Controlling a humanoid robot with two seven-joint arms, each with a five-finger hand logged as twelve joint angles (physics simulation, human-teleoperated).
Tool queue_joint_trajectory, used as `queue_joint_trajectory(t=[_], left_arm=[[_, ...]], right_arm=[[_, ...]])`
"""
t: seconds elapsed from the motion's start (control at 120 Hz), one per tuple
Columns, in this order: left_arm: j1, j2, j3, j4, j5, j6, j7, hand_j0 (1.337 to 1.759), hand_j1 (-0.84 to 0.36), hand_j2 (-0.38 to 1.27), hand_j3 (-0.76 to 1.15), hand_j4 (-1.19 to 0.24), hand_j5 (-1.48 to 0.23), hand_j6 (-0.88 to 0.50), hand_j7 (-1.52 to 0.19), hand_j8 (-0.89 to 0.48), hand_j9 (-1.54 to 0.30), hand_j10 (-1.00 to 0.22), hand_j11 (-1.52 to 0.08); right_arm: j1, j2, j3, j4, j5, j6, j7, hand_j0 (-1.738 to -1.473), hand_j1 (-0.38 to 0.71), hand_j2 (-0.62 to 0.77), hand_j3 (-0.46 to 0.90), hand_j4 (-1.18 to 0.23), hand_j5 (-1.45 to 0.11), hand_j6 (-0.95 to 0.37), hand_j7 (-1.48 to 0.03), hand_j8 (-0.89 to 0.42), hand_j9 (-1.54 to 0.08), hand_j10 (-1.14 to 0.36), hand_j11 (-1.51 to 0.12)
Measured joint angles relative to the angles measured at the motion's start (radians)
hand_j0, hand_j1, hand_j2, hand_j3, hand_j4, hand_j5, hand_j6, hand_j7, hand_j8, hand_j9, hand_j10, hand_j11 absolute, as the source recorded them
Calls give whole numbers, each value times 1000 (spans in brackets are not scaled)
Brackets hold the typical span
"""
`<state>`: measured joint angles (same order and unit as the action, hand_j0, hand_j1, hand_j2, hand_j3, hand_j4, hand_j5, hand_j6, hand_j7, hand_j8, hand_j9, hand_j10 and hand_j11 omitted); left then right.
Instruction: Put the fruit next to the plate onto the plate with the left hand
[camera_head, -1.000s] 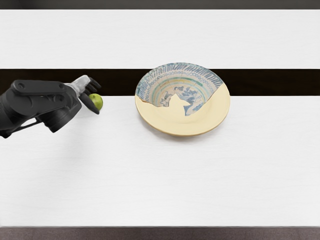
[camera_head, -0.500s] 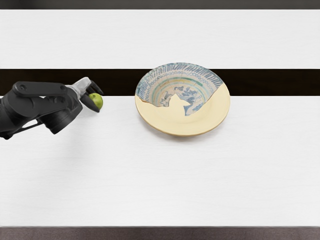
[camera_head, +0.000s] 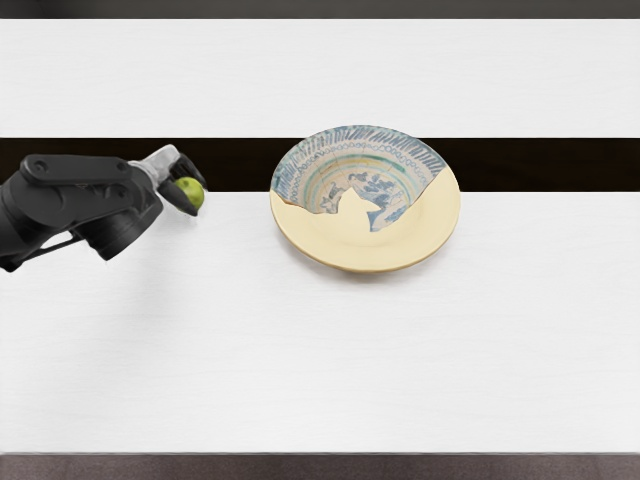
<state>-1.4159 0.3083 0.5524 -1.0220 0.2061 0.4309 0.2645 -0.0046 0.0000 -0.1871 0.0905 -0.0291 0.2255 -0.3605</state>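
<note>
small green fruit (camera_head: 192, 192) sits at mid-left of the frame, right at the line where the white table (camera_head: 320, 350) meets the dark band (camera_head: 560, 165) running across the pic. it's well apart from the plate (camera_head: 350, 245), off to the plate's left, w/ bare tabletop btwn them. left hand (camera_head: 172, 182) is on the fruit: dark fingers (camera_head: 183, 207) curled round it from above and below, so only the fruit's right side shows; hand closed on it, nothing else in its grip. can't tell if the fruit is touching the table or just off it. grey palm part sits up-left of the fruit, and the black arm (camera_head: 70, 200) runs from there out to the left edge of the frame. plate is at centre, slightly right, round, cream at the lower part w/ a blue patterned area across the top, nothing on it. a second white strip (camera_head: 320, 75) fills the upper frame above the dark band.
</note>
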Motion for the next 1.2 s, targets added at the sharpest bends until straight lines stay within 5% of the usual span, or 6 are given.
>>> queue_joint_trajectory(t=[0.608, 1.2], left_arm=[[-159, -107, -13, 2, 1, 1, 0, 1656, -292, 246, 0, -632, -877, -455, -867, -453, -853, -641, -852], [-138, -269, -80, 63, -2, 2, -22, 1656, -288, 241, 0, -630, -865, -462, -866, -451, -844, -660, -843]], right_arm=[[0, 0, 0, 0, 0, 0, 0, -1658, -349, 0, 0, 0, 0, 0, 0, 0, 0, 0, 0], [0, 0, 0, 0, 0, 0, 0, -1658, -349, 0, 0, 0, 0, 0, 0, 0, 0, 0, 0]])
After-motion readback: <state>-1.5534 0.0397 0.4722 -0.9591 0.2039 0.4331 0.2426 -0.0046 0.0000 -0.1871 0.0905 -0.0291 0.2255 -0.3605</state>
